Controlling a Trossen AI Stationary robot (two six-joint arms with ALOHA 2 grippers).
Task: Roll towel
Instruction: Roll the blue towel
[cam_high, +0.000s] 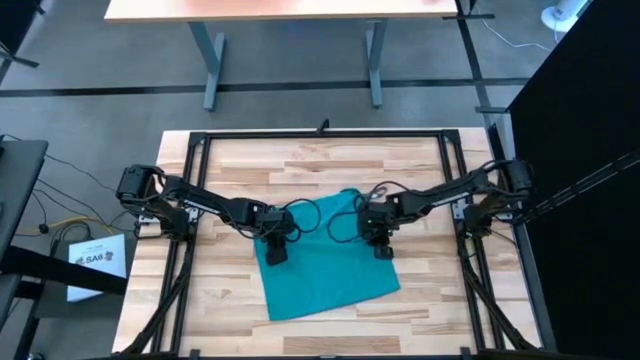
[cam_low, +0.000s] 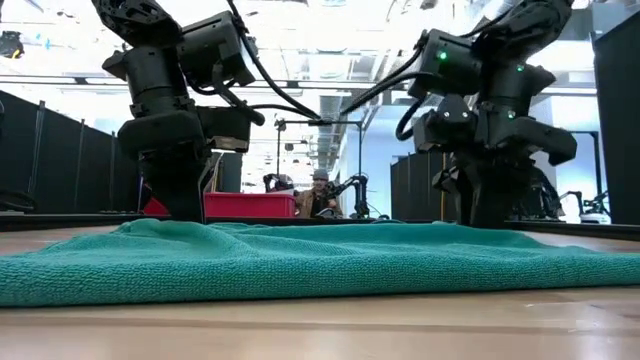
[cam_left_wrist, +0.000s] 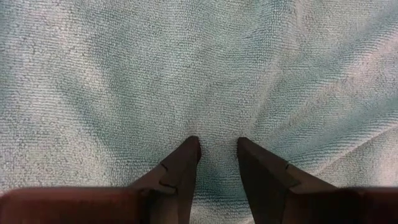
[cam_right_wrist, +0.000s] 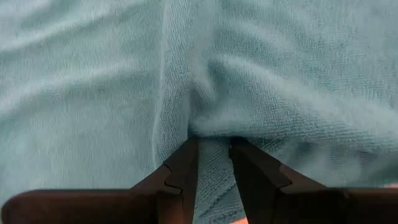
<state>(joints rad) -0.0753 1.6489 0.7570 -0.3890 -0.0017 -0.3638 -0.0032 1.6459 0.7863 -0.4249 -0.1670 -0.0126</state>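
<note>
Table: a big wooden table (cam_high: 230, 310) with a black frame around it.
Towel: the teal towel (cam_high: 325, 270) lies mostly flat in the middle of the table, turned a little crooked. It looks soft and a bit bumpy near the far edge.
Left gripper: the left gripper (cam_left_wrist: 217, 149) is down on the towel near its far left corner. Its two dark fingers (cam_left_wrist: 183, 165) press on the cloth with a small gap between them.
Right gripper: the right gripper (cam_right_wrist: 213, 146) is down at the towel's far right edge. Its fingers (cam_right_wrist: 183, 165) are slightly apart on the towel.
</note>
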